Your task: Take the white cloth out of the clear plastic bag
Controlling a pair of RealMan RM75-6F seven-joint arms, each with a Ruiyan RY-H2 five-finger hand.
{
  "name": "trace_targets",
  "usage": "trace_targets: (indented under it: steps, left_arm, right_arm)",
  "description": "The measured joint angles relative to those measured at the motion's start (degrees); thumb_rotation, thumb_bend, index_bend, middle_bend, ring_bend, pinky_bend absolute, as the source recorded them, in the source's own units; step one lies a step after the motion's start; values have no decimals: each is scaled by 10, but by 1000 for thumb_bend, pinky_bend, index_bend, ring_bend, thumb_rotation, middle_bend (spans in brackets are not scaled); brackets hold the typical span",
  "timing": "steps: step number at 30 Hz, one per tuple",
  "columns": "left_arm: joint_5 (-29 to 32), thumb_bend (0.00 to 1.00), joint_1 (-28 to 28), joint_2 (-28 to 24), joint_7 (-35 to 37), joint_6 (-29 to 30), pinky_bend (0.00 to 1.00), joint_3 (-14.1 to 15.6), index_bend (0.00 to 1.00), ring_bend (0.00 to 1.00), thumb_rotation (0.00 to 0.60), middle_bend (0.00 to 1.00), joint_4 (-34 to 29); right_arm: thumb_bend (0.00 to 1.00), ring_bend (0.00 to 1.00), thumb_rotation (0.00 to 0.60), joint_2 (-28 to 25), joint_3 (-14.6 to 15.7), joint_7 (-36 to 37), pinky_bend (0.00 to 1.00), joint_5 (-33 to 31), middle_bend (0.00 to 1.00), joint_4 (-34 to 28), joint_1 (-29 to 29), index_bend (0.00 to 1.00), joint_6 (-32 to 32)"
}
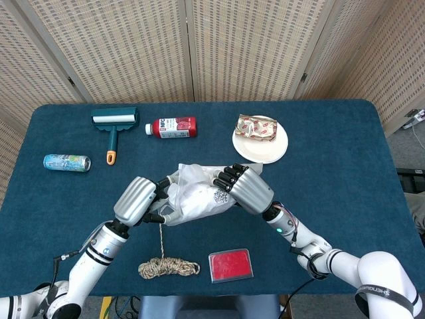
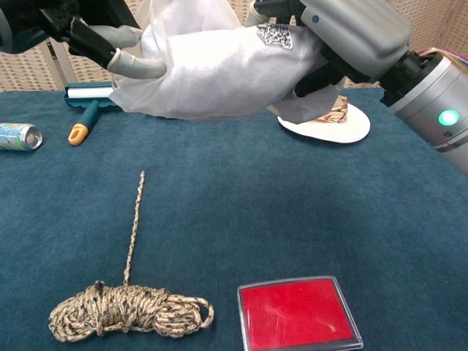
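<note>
Left hand: the left hand point(image 1: 136, 199) grips the left end of the clear plastic bag point(image 1: 174, 179), fingers curled into the film; in the chest view the left hand point(image 2: 110, 44) shows at the top left, pressed into the bundle.
Right hand: the right hand point(image 1: 247, 187) lies on the right end of the bag, fingers curled over the top and holding it; the chest view shows it point(image 2: 344, 33) clamped on from the upper right.
White cloth: the white cloth point(image 1: 199, 198) is inside the bag, a crumpled mass held between the two hands; the white cloth point(image 2: 219, 73) hangs above the table in the chest view, not touching it.
Bag: the bag point(image 2: 164, 14) is wrapped loosely around the cloth, with a small printed label on its right side.
Rope: a coiled rope point(image 1: 168, 267) lies near the front edge, one loose end running straight up toward the bundle.
Red case: a flat red case point(image 1: 230, 265) sits just right of the rope.
Plate: a white plate point(image 1: 260, 150) behind the right hand carries a wrapped snack point(image 1: 256, 126).
Bottle: a red bottle point(image 1: 171, 127) lies on its side at the back.
Lint roller: a teal lint roller point(image 1: 114, 126) lies left of the bottle.
Can: a can point(image 1: 66, 162) lies on its side at the far left.
Surface: a table point(image 1: 332, 173) covered in dark blue cloth.
Room: woven folding screens point(image 1: 252, 46) stand behind the table.
</note>
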State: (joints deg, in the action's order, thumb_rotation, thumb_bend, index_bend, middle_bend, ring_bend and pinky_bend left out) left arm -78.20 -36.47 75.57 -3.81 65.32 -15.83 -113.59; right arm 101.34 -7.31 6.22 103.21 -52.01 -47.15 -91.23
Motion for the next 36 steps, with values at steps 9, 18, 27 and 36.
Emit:
trace_targets:
  steps: [9, 18, 27, 36]
  left_arm:
    - [13, 68, -9, 13, 9, 6, 928, -6, 476, 870, 600, 1000, -7]
    - [33, 503, -13, 23, 3, 19, 933, -12, 554, 883, 600, 1000, -15]
    - [38, 693, -11, 30, 0, 33, 934, -10, 625, 886, 600, 1000, -13]
    - [40, 765, 2, 35, 6, 49, 934, 1, 706, 886, 600, 1000, 2]
  right_arm:
    - [640, 578, 600, -1, 2, -2, 737, -3, 619, -5, -1, 510, 4]
    - [640, 578, 600, 3, 5, 1, 738, -5, 619, 2, -2, 510, 5]
    - [635, 575, 600, 6, 9, 4, 737, -8, 614, 9, 0, 510, 7]
    - [617, 557, 600, 6, 14, 10, 737, -17, 594, 16, 9, 510, 14]
